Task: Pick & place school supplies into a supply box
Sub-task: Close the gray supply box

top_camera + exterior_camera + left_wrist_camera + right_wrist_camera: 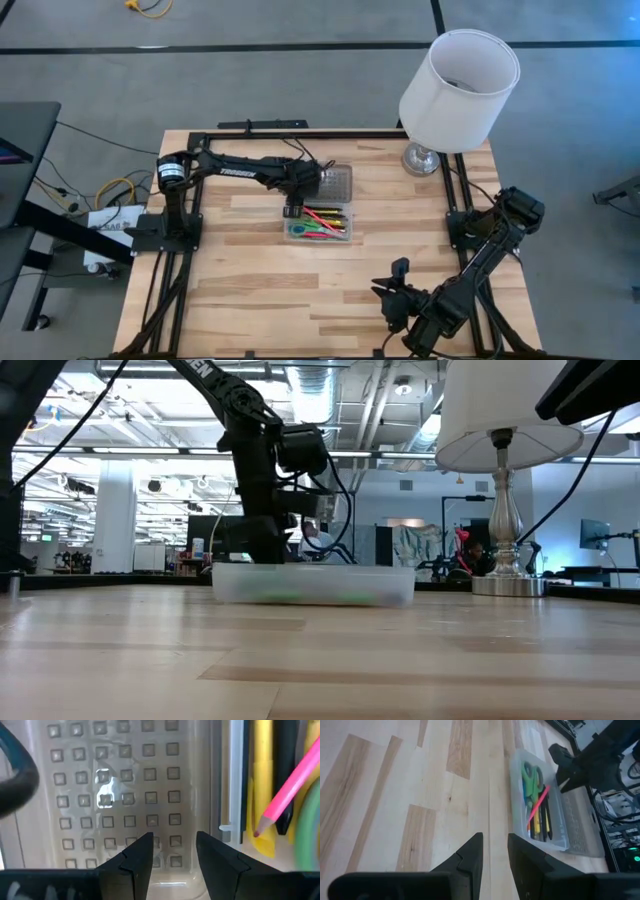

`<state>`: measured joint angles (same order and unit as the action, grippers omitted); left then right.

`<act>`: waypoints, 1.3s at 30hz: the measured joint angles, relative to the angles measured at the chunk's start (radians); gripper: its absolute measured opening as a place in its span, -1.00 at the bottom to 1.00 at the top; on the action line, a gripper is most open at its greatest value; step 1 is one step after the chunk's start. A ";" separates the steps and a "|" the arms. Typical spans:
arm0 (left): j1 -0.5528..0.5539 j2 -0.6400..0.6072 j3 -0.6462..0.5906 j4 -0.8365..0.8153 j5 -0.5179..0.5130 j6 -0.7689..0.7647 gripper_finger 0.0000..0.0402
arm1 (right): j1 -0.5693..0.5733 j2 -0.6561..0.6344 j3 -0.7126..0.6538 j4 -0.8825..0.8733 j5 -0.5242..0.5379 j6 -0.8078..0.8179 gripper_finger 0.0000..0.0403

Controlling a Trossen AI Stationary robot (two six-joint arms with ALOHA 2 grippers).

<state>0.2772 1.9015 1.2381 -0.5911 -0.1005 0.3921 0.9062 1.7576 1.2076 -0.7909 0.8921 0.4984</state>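
Observation:
The supply box [322,236], a clear tray, lies at the table's middle with its grey dotted lid [336,181] folded open flat on the far side. Inside lie yellow [262,770], black [287,765] and pink [287,790] pens and pencils, and green-handled scissors [530,775]. My left gripper [174,842] [294,208] points steeply down, open, over the lid's left short end [170,882]. My right gripper [495,845] [395,283] hangs open above bare wood near the table's front right, with nothing between its fingers. My left gripper's fingertips [145,845] stand close over the lid's short end, coming from above. Nothing shows between them, and I cannot tell whether they touch the lid.
A lamp with a white shade [460,80] and a silver foot [424,158] stands at the far right corner. Black frame rails [455,200] run along the table's sides. Bare wood [260,290] lies in front of the box.

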 joint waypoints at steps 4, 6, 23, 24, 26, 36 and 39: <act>-0.026 0.000 0.000 -0.051 0.006 -0.026 -0.27 | 0.000 0.000 0.000 0.003 0.000 0.000 -0.58; -0.040 0.000 0.000 -0.067 0.016 -0.039 -0.27 | 0.000 0.000 0.000 0.004 0.000 0.000 -0.58; -0.229 -0.003 0.002 -0.237 0.096 -0.191 -0.27 | 0.000 0.000 0.000 0.011 0.000 0.000 -0.58; -0.243 -0.003 0.002 -0.249 0.096 -0.202 -0.27 | 0.000 0.000 0.000 0.011 0.000 0.000 -0.58; -0.275 -0.003 0.002 -0.267 0.097 -0.220 -0.27 | 0.000 0.000 0.000 0.013 0.000 0.000 -0.58; -0.400 -0.004 0.002 -0.194 0.174 -0.240 -0.27 | -0.026 0.000 0.000 0.014 -0.004 0.000 -0.58; -0.420 -0.004 0.002 -0.155 0.175 -0.237 -0.27 | -0.035 0.000 0.000 0.014 -0.005 0.000 -0.58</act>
<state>-0.1426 1.8977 1.2401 -0.7465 0.0743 0.1549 0.8710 1.7576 1.2079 -0.7769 0.8874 0.4984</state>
